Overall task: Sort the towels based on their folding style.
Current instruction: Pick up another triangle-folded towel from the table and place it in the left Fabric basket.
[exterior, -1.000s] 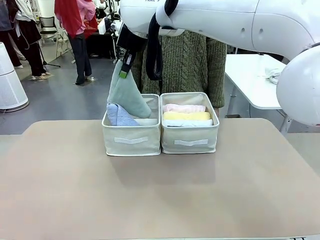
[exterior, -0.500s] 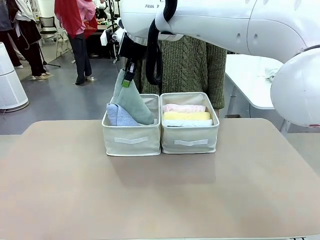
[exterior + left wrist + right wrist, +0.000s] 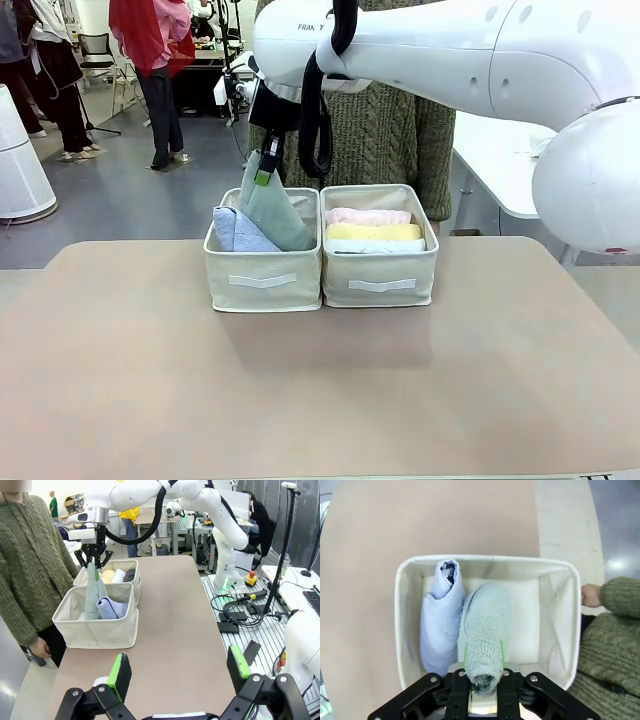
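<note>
Landmark: pair of square beige fabric bins, side by side and touching, on the tan tabletop (image 3: pixel 320 400), w/ the left bin (image 3: pixel 263 278) and right bin (image 3: pixel 380 276) both nearer the far edge. Left of the bins, robot's side: left gripper (image 3: pixel 180 672), black w/ green pads, fingers spread wide apart, nothing between them, hanging over bare tabletop well apart from the bins. In left bin, left part: light blue terry towel folded to a pointed cone (image 3: pixel 236 231), lying against the bin's left wall; right wrist view shows it (image 3: pixel 440 617) alongside and touching the next item. In left bin, centre: grey-green terry towel in cone fold (image 3: pixel 274 212), standing tilted, wide end down inside the bin, narrow tip up above the rim. On that tip: right gripper (image 3: pixel 266 166), fingers clamped tight on the towel's point, arm reaching in from the right and across above the bins; right wrist view looks straight down the towel (image 3: pixel 484 635) into the bin. Far part of left bin: bare lining. In right bin, far to near: pink rolled towel (image 3: pixel 368 216), yellow rolled towel (image 3: pixel 373 232), white rolled towel (image 3: pixel 374 246), lying parallel and touching. Behind the bins, far side: person in olive cable-knit sweater (image 3: pixel 385 130), one hand (image 3: pixel 590 595) just beside the left bin's wall.
</note>
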`<state>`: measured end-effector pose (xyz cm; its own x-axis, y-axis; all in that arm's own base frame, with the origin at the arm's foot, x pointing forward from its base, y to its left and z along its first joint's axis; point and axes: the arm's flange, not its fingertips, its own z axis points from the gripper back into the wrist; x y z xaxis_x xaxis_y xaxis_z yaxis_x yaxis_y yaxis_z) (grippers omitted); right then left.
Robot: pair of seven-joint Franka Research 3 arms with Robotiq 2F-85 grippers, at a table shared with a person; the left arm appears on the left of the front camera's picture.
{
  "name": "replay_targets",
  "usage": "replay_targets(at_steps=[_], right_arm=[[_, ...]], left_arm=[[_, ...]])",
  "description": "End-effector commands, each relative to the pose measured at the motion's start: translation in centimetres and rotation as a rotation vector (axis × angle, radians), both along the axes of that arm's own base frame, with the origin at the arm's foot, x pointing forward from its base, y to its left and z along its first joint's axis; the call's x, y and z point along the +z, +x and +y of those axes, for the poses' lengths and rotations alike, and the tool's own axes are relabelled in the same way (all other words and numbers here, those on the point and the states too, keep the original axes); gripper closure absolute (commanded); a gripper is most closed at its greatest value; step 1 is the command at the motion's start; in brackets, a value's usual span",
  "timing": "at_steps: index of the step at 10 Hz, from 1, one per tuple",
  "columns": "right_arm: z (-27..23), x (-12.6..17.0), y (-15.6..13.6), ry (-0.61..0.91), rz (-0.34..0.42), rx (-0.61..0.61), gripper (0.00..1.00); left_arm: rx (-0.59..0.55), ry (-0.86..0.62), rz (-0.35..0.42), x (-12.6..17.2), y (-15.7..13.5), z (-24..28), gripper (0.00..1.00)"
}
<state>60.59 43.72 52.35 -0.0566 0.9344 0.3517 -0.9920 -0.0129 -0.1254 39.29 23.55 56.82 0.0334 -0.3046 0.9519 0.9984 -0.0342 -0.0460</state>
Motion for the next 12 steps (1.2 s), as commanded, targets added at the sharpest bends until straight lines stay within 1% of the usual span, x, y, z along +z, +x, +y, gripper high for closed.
replay_targets(at_steps=[1, 6, 9, 12], right_arm=[[0.8, 0.4, 0.9, 0.034, 0.043, 0.028, 0.82], [1.1, -1.7, 1.2, 0.019, 0.076, 0.027, 0.82], [1.5, -3.1, 2.0, 0.016, 0.088, 0.009, 0.82], [1.7, -4.9, 2.6, 0.012, 0.123, -0.003, 0.82]], left_arm=[[0.005, 0.001, -0.003, 0.2, -0.2, 0.3, 0.0], [0.005, 0.001, -0.003, 0.2, -0.2, 0.3, 0.0], [0.005, 0.001, -0.003, 0.2, -0.2, 0.3, 0.0], [0.005, 0.001, -0.003, 0.2, -0.2, 0.3, 0.0]])
